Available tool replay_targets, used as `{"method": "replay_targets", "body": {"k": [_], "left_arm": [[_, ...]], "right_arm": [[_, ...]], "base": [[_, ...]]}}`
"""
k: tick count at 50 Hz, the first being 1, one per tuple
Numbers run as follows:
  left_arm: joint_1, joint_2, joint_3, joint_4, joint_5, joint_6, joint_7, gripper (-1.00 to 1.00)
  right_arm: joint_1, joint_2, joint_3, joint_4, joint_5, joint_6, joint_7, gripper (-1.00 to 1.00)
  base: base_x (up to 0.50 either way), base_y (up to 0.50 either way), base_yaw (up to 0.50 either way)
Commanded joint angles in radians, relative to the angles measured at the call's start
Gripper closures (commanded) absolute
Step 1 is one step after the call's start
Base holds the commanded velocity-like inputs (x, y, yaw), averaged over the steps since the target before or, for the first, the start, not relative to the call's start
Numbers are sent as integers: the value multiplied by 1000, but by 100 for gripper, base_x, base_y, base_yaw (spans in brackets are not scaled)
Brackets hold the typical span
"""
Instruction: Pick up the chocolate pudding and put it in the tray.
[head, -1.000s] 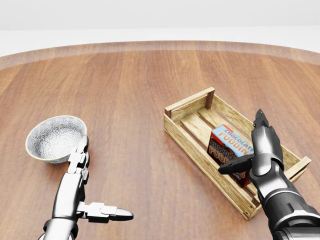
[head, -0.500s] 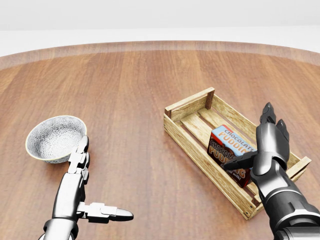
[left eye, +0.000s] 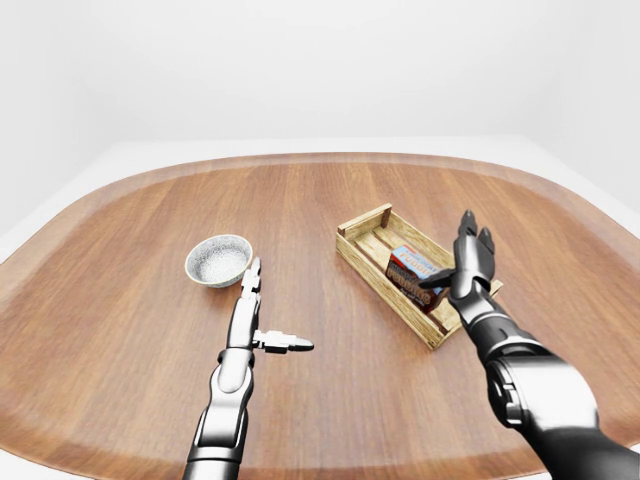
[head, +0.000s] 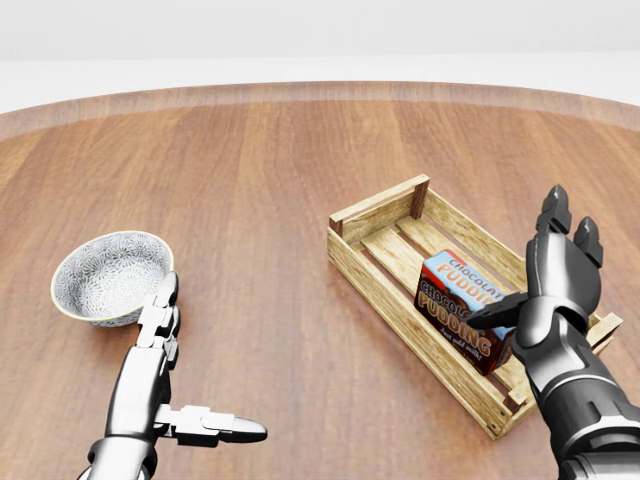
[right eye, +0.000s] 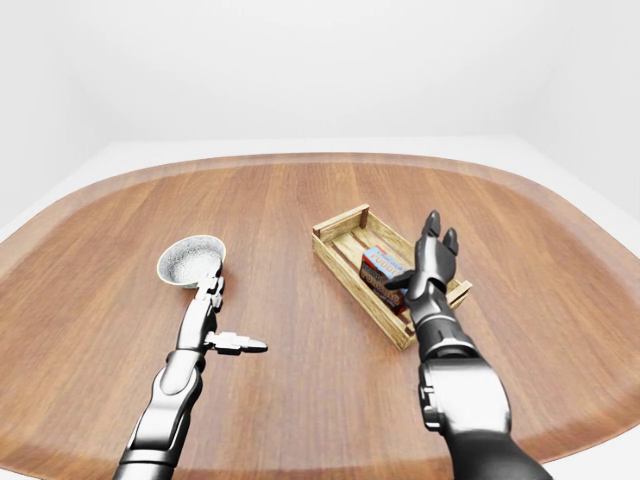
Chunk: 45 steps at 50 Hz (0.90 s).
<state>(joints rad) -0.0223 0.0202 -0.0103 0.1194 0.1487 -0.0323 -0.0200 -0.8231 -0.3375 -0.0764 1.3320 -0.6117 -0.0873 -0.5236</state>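
The box (head: 462, 311) lettered "CHOCOLATE PUDDING" lies inside the tray (head: 372, 275), at its lower-right end, just left of the right hand (head: 553, 285), whose fingers are spread wide, gripping nothing, thumb over the box's right edge.

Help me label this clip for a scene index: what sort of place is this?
Probably a bare simulated tabletop test scene, not a furnished room. A large rounded wooden table stands among plain white surroundings, holding only a wooden tray with the chocolate pudding box in it and a small bowl.
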Motion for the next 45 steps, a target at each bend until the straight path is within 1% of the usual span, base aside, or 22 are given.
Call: {"method": "replay_targets", "body": {"k": [1, 7, 11, 15, 17, 20, 23, 29, 32, 34, 38, 43, 45], "left_arm": [[-3, -2, 13, -14, -40, 12, -12, -100], [-10, -1, 16, 9, -41, -2, -11, -100], [-11, -1, 15, 13, -41, -5, -10, -100], [-11, -2, 15, 9, -41, 2, -9, -100], [-13, -1, 15, 14, -41, -1, -9, -100], [-14, -1, 15, 17, -41, -3, -8, -100], [-11, -1, 14, 11, -42, 1, -9, -100], [-6, -2, 12, 2, -40, 4, -9, -100], [-8, -2, 13, 8, -40, 1, -10, -100], [-7, -2, 13, 4, -40, 4, -10, -100], [-8, -1, 13, 6, -40, 3, -11, -100], [-6, -2, 13, -1, -40, 8, -12, -100], [-6, -1, 14, 1, -41, 5, -12, -100]], "right_arm": [[-4, -32, 2, -27, -10, 0, 0, -100], [-28, -72, -19, -52, 34, 0, 0, -100], [-63, -99, -39, -87, 86, 0, 0, -100], [-100, -123, -50, -130, 129, 0, 0, -100], [-125, -134, -56, -159, 152, 0, 5, -100], [-151, -145, -63, -193, 179, 0, 36, -100], [-179, -158, -73, -251, 209, 0, 81, -100], [-209, -171, -89, -347, 258, 0, 139, -100], [-217, -175, -95, -402, 278, 0, 163, -100], [-225, -179, -100, -437, 293, 0, 177, -100], [-248, -187, -108, -526, 324, 0, 214, -100], [-266, -191, -116, -652, 355, 0, 254, -100], [-271, -195, -122, -707, 368, 0, 267, -100]], "base": [[0, 0, 0], [0, 0, 0], [0, 0, 0], [0, 0, 0], [0, 0, 0], [0, 0, 0], [0, 0, 0], [0, 0, 0], [0, 0, 0], [0, 0, 0], [0, 0, 0], [0, 0, 0], [0, 0, 0]]}}
